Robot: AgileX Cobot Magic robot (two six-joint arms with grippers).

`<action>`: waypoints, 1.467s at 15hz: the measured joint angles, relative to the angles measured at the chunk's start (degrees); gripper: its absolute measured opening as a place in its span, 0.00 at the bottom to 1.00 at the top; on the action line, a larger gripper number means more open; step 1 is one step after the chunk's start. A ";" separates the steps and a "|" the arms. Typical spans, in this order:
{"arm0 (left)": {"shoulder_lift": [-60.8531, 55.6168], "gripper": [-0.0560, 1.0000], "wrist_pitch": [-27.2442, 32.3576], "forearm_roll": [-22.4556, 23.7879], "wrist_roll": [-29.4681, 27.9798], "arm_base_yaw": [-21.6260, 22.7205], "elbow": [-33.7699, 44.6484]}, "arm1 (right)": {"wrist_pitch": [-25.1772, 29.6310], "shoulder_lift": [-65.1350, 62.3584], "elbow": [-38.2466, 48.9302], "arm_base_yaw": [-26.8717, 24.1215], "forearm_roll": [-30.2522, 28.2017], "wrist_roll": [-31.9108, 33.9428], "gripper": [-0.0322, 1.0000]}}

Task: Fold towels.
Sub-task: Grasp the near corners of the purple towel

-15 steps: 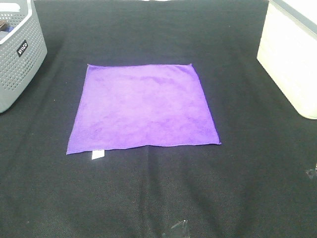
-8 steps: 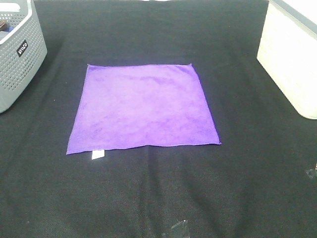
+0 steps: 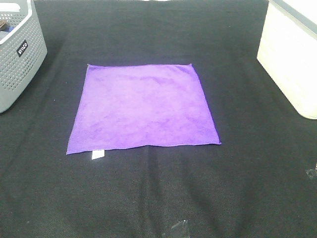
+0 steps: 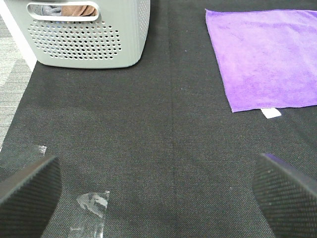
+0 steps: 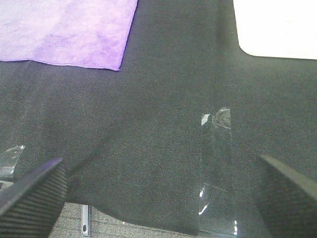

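A bright purple square towel (image 3: 142, 106) lies flat and unfolded on the black table, its small white tag (image 3: 98, 154) at the near left corner. It also shows in the left wrist view (image 4: 267, 54) with the tag (image 4: 271, 113), and its near right corner shows in the right wrist view (image 5: 69, 32). Neither arm shows in the high view. My left gripper (image 4: 158, 191) is open and empty over the table's near left, well short of the towel. My right gripper (image 5: 158, 191) is open and empty near the front edge, apart from the towel.
A grey perforated basket (image 3: 17, 54) stands at the far left, seen also in the left wrist view (image 4: 89, 34) with cloth inside. A cream bin (image 3: 292, 59) stands at the far right. Clear tape pieces (image 5: 215, 163) stick to the black cloth near the front edge.
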 joint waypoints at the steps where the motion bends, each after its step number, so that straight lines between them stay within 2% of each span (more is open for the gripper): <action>1: 0.00 0.99 0.00 0.00 0.00 0.00 0.00 | 0.00 0.00 0.00 0.00 0.00 0.00 0.96; 13: 1.72 0.99 1.03 -0.74 -0.06 0.00 -0.86 | 0.23 1.43 -1.72 0.00 0.80 0.00 0.96; 15: 11.23 0.99 4.81 -1.72 -0.06 0.00 -5.84 | 0.97 11.06 -5.96 0.00 1.26 1.38 0.96; 16: 17.93 0.99 6.47 -1.55 -0.29 0.00 -8.88 | 1.32 22.86 -10.37 0.00 1.78 3.32 0.96; 18: 37.59 0.99 6.93 -1.26 -0.86 0.00 -15.99 | 0.86 38.73 -16.10 0.00 4.35 3.44 0.96; 21: 55.58 0.99 5.39 -1.03 1.66 0.00 -20.00 | -4.41 60.50 -22.63 0.00 11.29 -2.46 0.96; 22: 55.58 0.99 5.39 -1.03 1.66 0.00 -20.00 | -4.41 60.50 -22.63 0.00 11.29 -2.46 0.96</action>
